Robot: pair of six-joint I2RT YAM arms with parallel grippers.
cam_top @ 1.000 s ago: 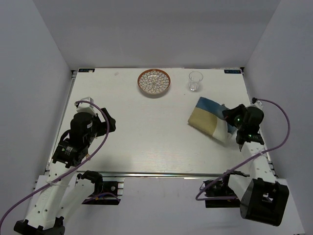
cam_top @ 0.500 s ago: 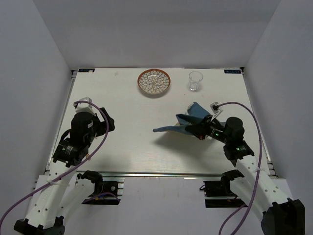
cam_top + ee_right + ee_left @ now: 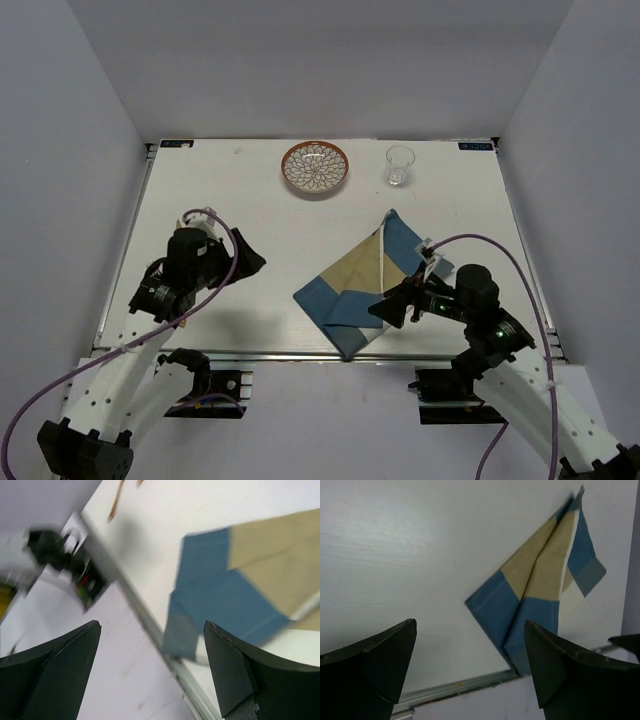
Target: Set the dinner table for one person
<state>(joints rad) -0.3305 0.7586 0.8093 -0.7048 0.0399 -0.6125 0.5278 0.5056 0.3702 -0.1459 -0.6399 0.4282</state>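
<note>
Desk (image 3: 250,200), white, fills the top view. On it we see a plate (image 3: 315,167) and a glass (image 3: 399,165) at the far edge, and a blue-and-tan cloth (image 3: 355,285) near the front rail (image 3: 300,354), one corner hanging over it. The right hand (image 3: 388,306) is at the cloth's right side, the left hand (image 3: 248,262) well apart. From the left wrist we see its fingers (image 3: 370,660) spread wide, empty. From the right wrist, they are likewise parted, empty, above the overhanging corner.

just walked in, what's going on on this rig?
Table setting. The checked cloth lies partly folded near the front of the table, one corner past the front edge. The right end effector is open beside it; the left end effector is open, holding nothing. The plate and glass sit at the far edge.
</note>
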